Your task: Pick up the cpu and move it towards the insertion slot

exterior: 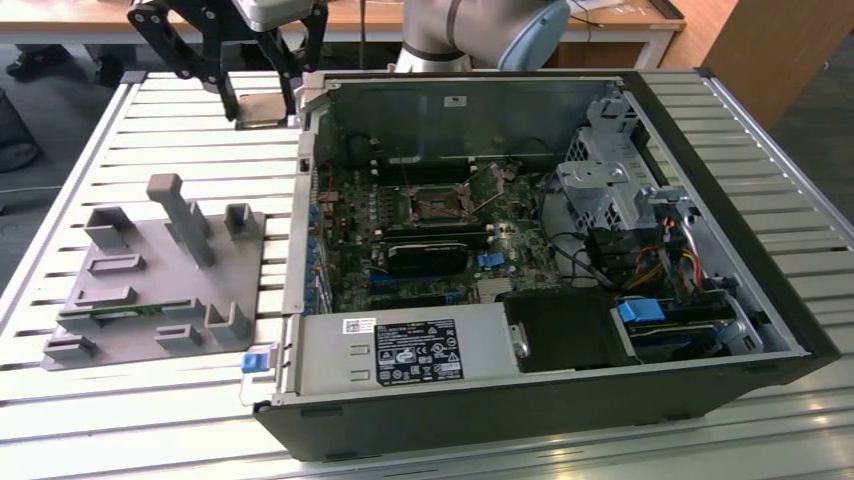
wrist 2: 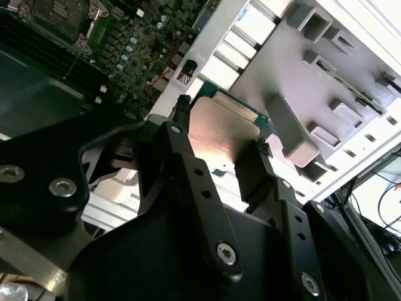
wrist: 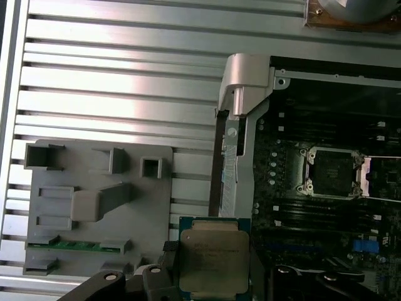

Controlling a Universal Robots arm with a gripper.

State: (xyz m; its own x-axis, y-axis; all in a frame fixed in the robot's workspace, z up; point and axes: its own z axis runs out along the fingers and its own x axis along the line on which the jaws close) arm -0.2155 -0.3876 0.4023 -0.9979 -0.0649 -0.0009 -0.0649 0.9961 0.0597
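Tool (wrist 2: 219, 128) gripping cpu (wrist: 214, 260) beside grey fixture (wrist: 100, 200).

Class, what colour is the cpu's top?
Silvery-grey, with a green rim; the cpu shows best in the first wrist view.

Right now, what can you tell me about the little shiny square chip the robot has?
The small flat square cpu with a silvery metal top has a green rim showing round its edge. Its top looks smooth and reflects light in the second wrist view. It sits between the black fingers of the end effector, one on each side, above the slatted metal table, beside the open computer case.
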